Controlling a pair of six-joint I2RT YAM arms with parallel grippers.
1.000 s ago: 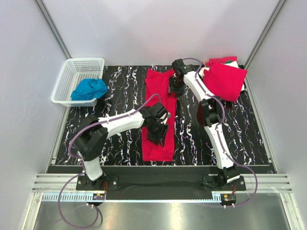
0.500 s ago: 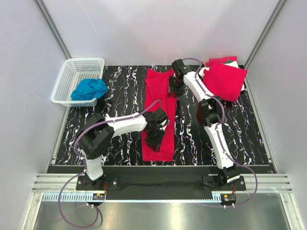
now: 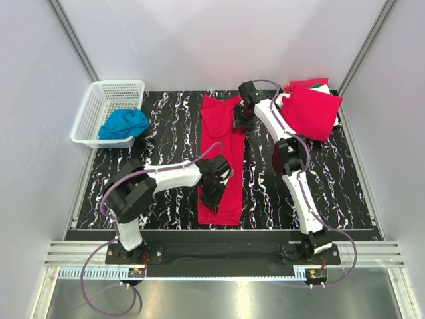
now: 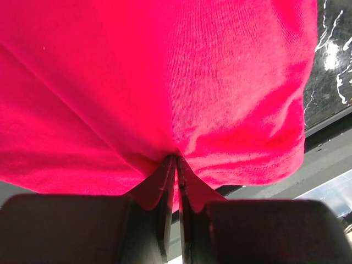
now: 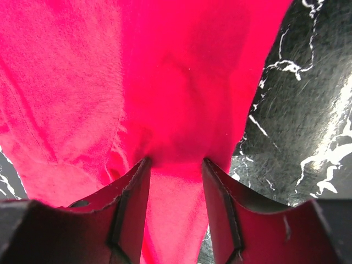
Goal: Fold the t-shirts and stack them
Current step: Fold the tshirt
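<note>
The long red t-shirt (image 3: 222, 159) is laid lengthwise down the middle of the table (image 3: 166, 126), running from upper centre to lower centre of the top view; the folded stack (image 3: 312, 109) is seen at upper right. The left hand (image 4: 176, 160) is narrowed onto the lower hem, with only a thin pinch of cloth caught at the very tips; the right hand (image 5: 176, 162) is held wide astride a ridge of fabric at the collar end, and no firm clamp is shown there. If the hem is lifted now, the shallow pinch may be lost, or only the top layer raised; with the far end unclamped, the strip could be dragged askew and the fold spoiled.
</note>
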